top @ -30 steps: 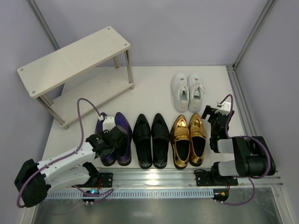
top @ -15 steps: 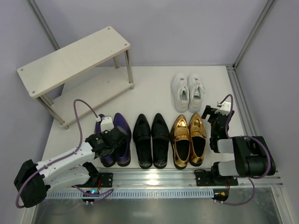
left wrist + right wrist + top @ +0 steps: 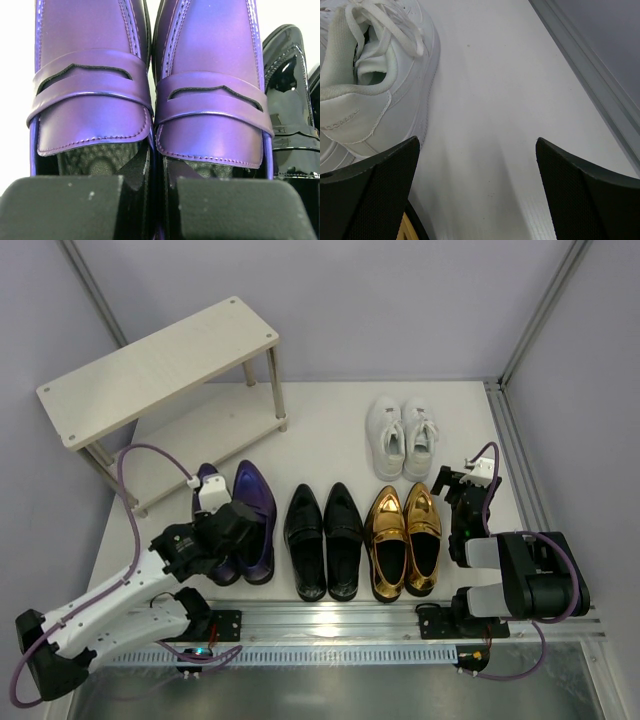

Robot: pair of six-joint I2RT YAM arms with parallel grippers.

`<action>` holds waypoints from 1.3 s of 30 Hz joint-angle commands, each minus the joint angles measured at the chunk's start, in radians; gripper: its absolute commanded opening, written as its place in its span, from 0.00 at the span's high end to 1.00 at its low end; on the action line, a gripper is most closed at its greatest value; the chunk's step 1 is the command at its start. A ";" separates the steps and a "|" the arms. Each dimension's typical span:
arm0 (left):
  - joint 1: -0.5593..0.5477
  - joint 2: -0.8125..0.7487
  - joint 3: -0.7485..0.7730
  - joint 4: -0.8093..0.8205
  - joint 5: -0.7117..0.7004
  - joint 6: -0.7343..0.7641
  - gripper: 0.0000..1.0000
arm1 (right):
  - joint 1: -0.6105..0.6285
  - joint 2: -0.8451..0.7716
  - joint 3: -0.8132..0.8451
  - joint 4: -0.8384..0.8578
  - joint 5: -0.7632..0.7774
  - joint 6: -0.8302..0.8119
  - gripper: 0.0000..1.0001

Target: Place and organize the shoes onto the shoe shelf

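My left gripper (image 3: 226, 531) (image 3: 160, 202) is shut on the purple dress shoes (image 3: 241, 512) (image 3: 91, 95), pinching the two inner walls at the heels together, one finger (image 3: 60, 207) inside each shoe. The pair is held just in front of the shoe shelf (image 3: 160, 365), toes pointing away. The black dress shoes (image 3: 323, 538) (image 3: 292, 100) stand to its right, then the gold loafers (image 3: 405, 538). The white sneakers (image 3: 402, 435) (image 3: 370, 90) stand behind the loafers. My right gripper (image 3: 470, 485) (image 3: 477, 190) is open and empty over bare table, right of the sneakers.
The shelf's lower board (image 3: 200, 430) is bare. A metal rail (image 3: 400, 620) runs along the near edge by the arm bases. A raised grey edge (image 3: 590, 65) borders the table on the right. Frame posts (image 3: 540, 310) stand at the back corners.
My left arm has lifted the purple pair off the table. The right arm has not moved.
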 commanded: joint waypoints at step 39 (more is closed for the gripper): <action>0.939 0.495 0.371 0.709 0.355 0.609 1.00 | 0.003 -0.003 0.018 0.082 0.000 -0.002 0.03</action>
